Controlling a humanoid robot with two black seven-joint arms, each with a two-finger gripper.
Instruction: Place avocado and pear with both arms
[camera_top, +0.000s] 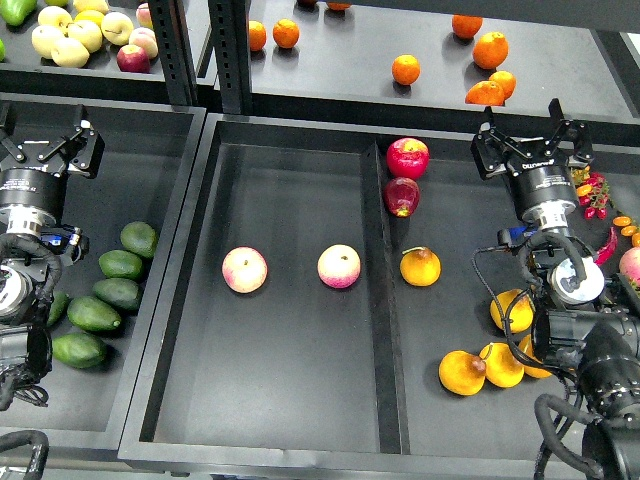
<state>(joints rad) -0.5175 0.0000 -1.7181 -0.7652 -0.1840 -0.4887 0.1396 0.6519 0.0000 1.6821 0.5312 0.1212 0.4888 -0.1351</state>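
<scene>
Closest to me, at the bottom right, my right arm's thick black joints and loose cables rise over a cluster of orange-yellow fruit lying in the right compartment of the big dark tray. Further up that arm, my right gripper hovers over the back of that compartment with its prongs spread wide apart, holding nothing and touching nothing. The pear sits alone in the same compartment, just right of the divider, with its short dark stem pointing left; two red apples lie behind it against the divider, one behind the other. In the wide left compartment two pink-and-cream round fruits rest side by side, well apart from each other. On my left, my left gripper hangs above a separate dark bin, its fingers also released and empty. Below it in that bin lie six green avocados; the avocado at the top of the group is the darkest, and it lies clear of my gripper. Beyond the tray, a counter carries scattered oranges, and a pile of yellow and red fruit sits at the far left.
</scene>
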